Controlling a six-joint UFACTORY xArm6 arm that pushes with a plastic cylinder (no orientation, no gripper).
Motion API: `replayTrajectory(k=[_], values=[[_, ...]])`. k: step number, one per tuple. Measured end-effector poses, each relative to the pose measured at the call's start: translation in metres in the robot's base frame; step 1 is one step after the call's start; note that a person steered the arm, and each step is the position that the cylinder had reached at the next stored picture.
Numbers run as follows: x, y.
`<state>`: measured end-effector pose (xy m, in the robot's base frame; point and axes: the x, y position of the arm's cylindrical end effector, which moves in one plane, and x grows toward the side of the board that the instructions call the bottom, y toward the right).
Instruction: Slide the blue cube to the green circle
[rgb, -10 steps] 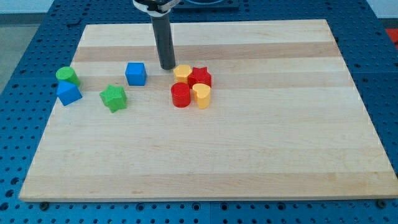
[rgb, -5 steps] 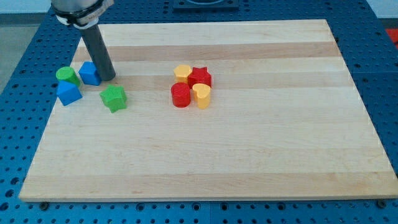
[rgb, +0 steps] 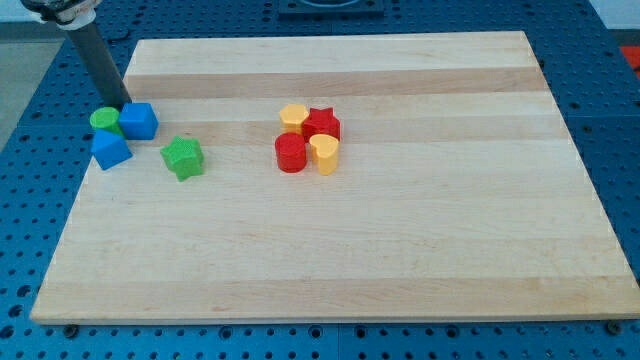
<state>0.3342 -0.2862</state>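
Observation:
The blue cube sits near the board's left edge, touching the right side of the green circle. My tip stands just above and between the two, at the upper left of the cube and close to the circle's top. A second blue block lies right below the green circle. A green star lies to the lower right of the cube.
A cluster near the board's middle holds a yellow block, a red star, a red cylinder and a yellow heart-like block. The wooden board lies on a blue perforated table.
My tip swept left from beside the yellow block, pushing the blue cube left until it met the green circle. The tip then moved left past the cube.

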Motion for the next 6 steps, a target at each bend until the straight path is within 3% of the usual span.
replayTrajectory(k=[2,6], values=[[0.002,0.031],[0.005,0.033]])
